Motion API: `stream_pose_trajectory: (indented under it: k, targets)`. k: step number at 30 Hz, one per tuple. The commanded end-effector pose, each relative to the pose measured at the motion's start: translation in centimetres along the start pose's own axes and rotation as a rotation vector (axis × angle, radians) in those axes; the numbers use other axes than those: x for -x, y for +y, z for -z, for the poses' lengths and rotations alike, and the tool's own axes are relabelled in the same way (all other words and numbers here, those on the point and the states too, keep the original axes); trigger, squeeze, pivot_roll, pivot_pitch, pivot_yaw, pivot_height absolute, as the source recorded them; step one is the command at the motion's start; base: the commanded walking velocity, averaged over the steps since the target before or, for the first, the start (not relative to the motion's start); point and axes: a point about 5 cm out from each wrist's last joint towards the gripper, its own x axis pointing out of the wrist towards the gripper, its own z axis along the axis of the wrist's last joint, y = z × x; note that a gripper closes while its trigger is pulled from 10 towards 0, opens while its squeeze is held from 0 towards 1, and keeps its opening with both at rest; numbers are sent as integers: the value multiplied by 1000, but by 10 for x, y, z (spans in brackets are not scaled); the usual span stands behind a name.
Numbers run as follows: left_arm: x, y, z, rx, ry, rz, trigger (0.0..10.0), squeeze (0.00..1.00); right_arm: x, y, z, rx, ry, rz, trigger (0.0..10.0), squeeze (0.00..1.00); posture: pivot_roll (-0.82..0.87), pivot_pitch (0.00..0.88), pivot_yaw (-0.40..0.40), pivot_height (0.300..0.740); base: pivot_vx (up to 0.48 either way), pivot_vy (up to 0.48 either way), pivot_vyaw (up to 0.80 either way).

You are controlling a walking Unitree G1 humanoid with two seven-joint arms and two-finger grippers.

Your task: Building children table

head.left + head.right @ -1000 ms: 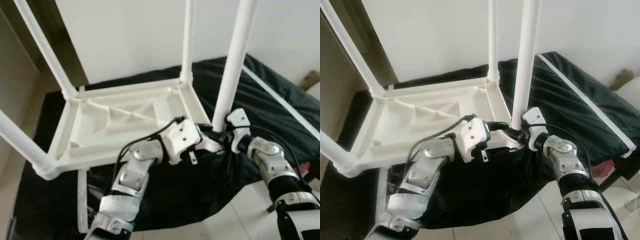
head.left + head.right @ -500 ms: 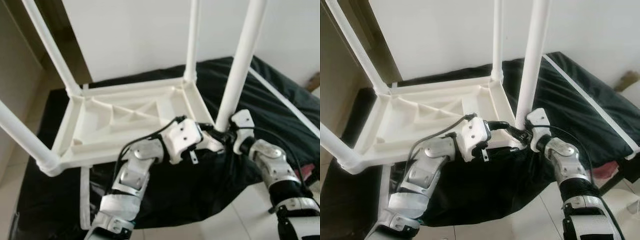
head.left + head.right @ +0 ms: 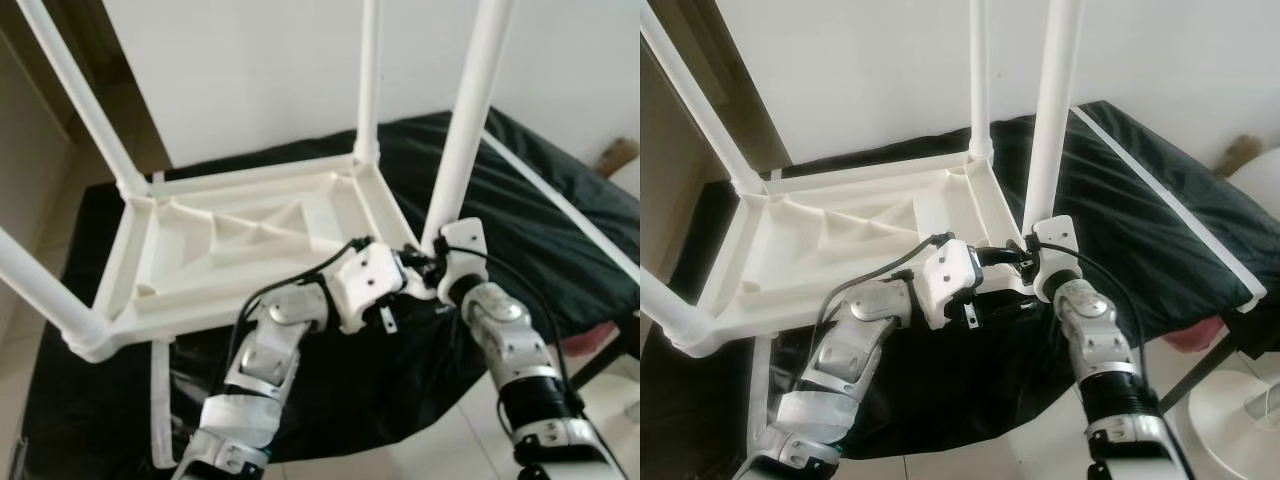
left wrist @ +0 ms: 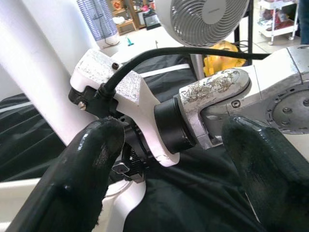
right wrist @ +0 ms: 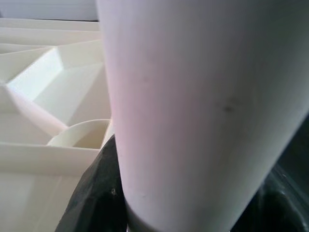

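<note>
The white children's table [image 3: 240,250] lies upside down on a black cloth [image 3: 520,200], its legs pointing up. My right gripper [image 3: 430,262] is shut on the base of the near right leg [image 3: 470,110], where it enters the corner socket. In the right wrist view that leg [image 5: 203,106] runs between the black fingers [image 5: 94,193]. My left gripper [image 3: 408,272] sits at the same corner, open. In the left wrist view its fingers [image 4: 91,159] spread wide on either side of the right wrist, touching nothing.
A white wall [image 3: 260,70] stands close behind the table. A white fan base [image 3: 1240,420] rests on the tiled floor at the right, near a pink object [image 3: 1200,335]. A white strip [image 3: 160,400] hangs off the cloth's near left edge.
The view has shifted slightly. My right forearm has swung in toward the left while its gripper stays on the leg. The left gripper holds its place at the corner.
</note>
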Motion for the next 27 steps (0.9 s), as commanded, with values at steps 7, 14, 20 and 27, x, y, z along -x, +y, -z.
stream_pose_trajectory:
  k: [7,14,20,27]
  targets:
    - [1,6,2,16,9,-166,10000,0,12,7,25,-142,147,456,10000,0,-111,0,72,740,0,0,0]
    - [1,4,3,19,9,-165,10000,0,10,28,15,-160,132,499,10000,0,-106,0,66,740,0,0,0]
    - [5,5,4,19,16,-181,10000,0,8,38,0,-203,36,432,10000,0,-92,0,52,740,0,0,0]
    - [6,4,4,18,17,-184,10000,0,11,44,-11,-243,-56,350,10000,1000,-89,0,53,740,0,0,0]
